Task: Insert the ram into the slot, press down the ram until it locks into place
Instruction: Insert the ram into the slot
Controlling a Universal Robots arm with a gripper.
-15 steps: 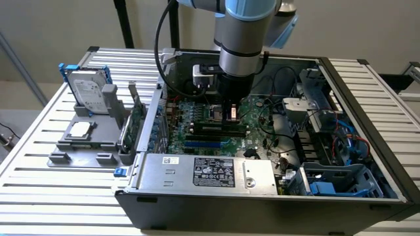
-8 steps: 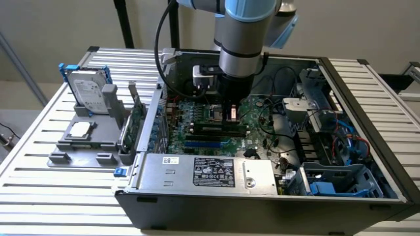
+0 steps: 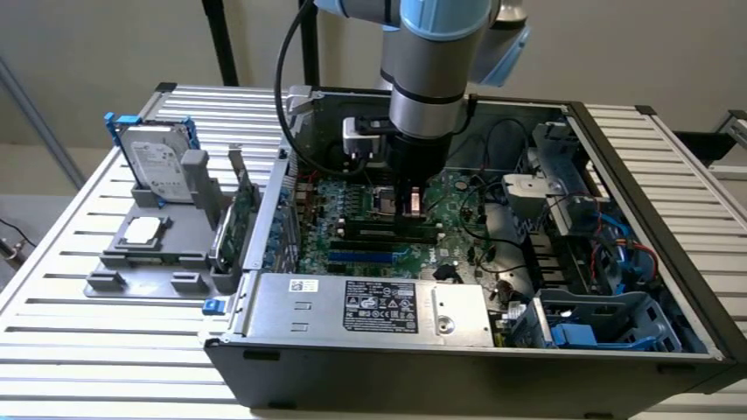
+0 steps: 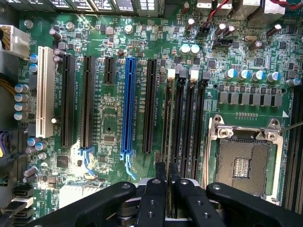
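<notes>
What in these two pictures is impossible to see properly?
- The memory stick, wrist view: seen edge-on between the jaws of the gripper, so its chips are hidden.
- Whether it has entered the black socket: in the exterior view the arm stands in front of that spot.
- The socket's near end, wrist view: covered by the gripper.
- The label on the metal box, exterior view: print too small to read.

Arm (image 3: pixel 426 79) vertical, tool (image 3: pixel 408 210) down, fingers (image 4: pixel 154 203) seemingly closed

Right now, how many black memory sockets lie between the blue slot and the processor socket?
4 memory sockets, side by side, right beside the processor socket. The gripper hides one end of each.
</notes>
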